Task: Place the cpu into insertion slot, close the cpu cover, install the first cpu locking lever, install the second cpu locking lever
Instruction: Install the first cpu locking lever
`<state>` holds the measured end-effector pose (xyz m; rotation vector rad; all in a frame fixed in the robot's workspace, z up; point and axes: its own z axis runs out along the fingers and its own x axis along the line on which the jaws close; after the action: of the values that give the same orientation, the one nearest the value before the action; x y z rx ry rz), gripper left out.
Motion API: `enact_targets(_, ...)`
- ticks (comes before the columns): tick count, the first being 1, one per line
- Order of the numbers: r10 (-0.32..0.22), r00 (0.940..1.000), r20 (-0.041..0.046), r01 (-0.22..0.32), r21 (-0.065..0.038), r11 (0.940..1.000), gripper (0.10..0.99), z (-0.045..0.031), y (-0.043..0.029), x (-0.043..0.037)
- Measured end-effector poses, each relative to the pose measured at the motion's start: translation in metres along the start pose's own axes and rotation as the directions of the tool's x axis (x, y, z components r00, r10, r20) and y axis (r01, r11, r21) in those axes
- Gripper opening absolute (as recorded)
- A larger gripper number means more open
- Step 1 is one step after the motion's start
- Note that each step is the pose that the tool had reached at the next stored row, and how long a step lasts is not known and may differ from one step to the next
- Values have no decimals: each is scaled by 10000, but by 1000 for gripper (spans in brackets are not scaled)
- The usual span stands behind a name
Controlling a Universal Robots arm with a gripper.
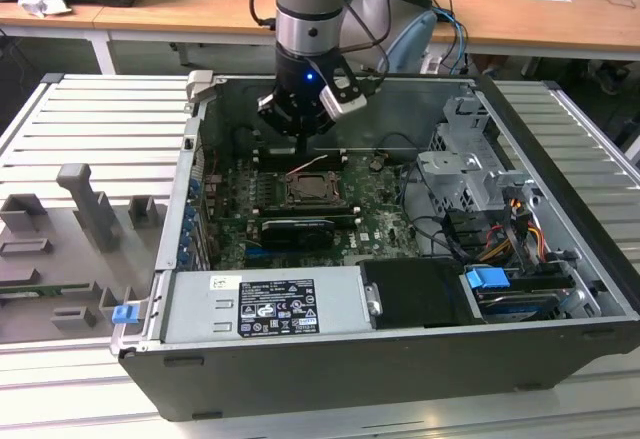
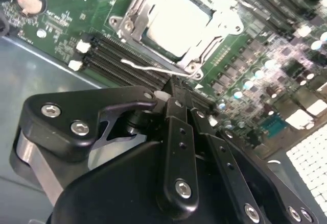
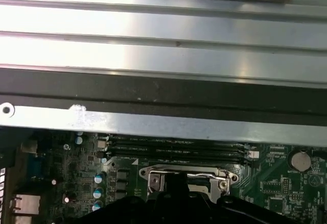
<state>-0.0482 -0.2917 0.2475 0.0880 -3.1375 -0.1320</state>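
The cpu point(image 2: 179, 20), a pale square chip, lies flat in the socket on the green board. The silvery cpu cover point(image 2: 125, 26) lies closed around it and also shows in the first wrist view point(image 3: 148, 174). One thin wire locking lever point(image 2: 145, 67) runs along the socket's edge next to the memory slots and stands slightly raised point(image 1: 312, 165). My gripper point(image 2: 176, 95) is shut, its tips right beside that lever. In the exterior view my gripper point(image 1: 302, 154) hangs just behind the socket point(image 1: 305, 191), inside the open case.
A long black card point(image 1: 295, 231) lies in front of the socket. The power supply point(image 1: 260, 304) fills the case's near side, and a drive cage point(image 1: 470, 174) with cables stands at the exterior view's right. Memory slots point(image 2: 117, 55) border the socket. Grey fixtures point(image 1: 90, 209) stand outside the case.
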Motion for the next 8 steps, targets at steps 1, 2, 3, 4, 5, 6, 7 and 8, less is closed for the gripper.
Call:
enact_targets(1, 0, 10000, 4, 0, -102, 9999, 106, 3, -3, -5)
enact_targets(2, 24, 10000, 12, -23, -159, 9999, 106, 21, -6, -23)
enact_targets(3, 81, 10000, 15, -81, -158, 9998, 106, 38, -9, -39)
enact_targets(4, 108, 9999, 17, -108, -158, 9998, 106, 52, -11, -53)
enact_targets(5, 109, 9999, 17, -108, -157, 9998, 106, 64, -12, -60)
enact_targets(6, 108, 9999, 17, -108, -157, 9998, 106, 88, -14, -66)
enact_targets(7, 109, 9999, 17, -108, -157, 9998, 106, 101, -15, -68)
enact_targets(8, 110, 9999, 17, -110, -156, 9998, 106, 116, -16, -69)
